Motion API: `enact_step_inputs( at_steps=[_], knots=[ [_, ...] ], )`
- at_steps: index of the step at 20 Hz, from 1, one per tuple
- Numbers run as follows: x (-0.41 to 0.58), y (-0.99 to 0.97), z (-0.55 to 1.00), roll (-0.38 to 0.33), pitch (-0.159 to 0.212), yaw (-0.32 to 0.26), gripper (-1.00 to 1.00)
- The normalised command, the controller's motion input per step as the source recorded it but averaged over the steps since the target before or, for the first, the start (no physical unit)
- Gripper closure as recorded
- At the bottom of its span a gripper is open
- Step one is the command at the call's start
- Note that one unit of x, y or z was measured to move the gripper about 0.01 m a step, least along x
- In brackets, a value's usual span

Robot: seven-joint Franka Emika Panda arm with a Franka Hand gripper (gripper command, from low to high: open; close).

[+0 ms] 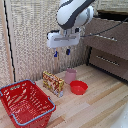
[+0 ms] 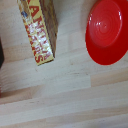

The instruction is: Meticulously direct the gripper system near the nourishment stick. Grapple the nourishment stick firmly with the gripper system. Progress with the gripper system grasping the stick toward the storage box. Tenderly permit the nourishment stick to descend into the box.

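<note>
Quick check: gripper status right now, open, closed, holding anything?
Gripper: open, empty, hanging above the snack package, not touching it.

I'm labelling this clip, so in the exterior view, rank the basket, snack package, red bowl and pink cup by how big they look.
1. Red basket
2. Snack package
3. Red bowl
4. Pink cup, partly hidden, so its place after the bowl is unsure

It looks like a home-style mock-up: a pale wooden tabletop (image 1: 95, 107), a woven blind (image 1: 35, 37) behind, a brown drawer cabinet (image 1: 107, 47) at 2 o'clock.
</note>
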Motion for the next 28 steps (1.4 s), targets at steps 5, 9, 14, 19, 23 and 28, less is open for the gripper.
enact_step_inputs(
  at_steps=[5, 9, 14, 19, 23, 28],
  knots=[
    [-0.088, 0.44, -0.42, -0.085, 0.0, 0.136, -1.0],
    [-0.067, 0.44, -0.39, -0.082, 0.007, 0.14, -1.0],
    [0.053, 0.36, -0.36, -0.092, 0.004, 0.161, -1.0],
    [0.243, 0.26, -0.31, -0.103, 0.006, 0.195, -1.0],
    [0.311, 0.06, -0.29, -0.102, 0.0, 0.239, -1.0],
    [0.24, -0.1, -0.3, -0.04, -0.029, 0.198, -1.0]
  ],
)
